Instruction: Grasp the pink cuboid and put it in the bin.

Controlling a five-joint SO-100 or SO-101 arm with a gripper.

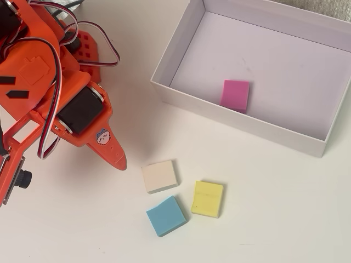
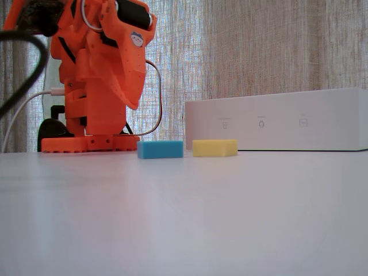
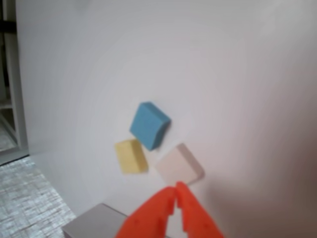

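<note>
The pink cuboid [image 1: 236, 94] lies flat inside the bin [image 1: 181, 41], near its front wall. It is hidden in the other views. The bin is a big white shallow box; its side wall shows in the fixed view [image 2: 276, 121] and one corner shows in the wrist view [image 3: 96, 223]. My orange gripper [image 1: 119, 161] hangs above the table left of the bin, apart from it and holding nothing. In the wrist view the gripper [image 3: 176, 188] has its fingertips closed together. It also shows in the fixed view [image 2: 133, 103], raised well above the table.
Three loose blocks lie on the table in front of the bin: a cream one [image 1: 159, 176], a blue one [image 1: 166, 215] and a yellow one [image 1: 207, 198]. The arm's base [image 2: 89, 141] stands at the left.
</note>
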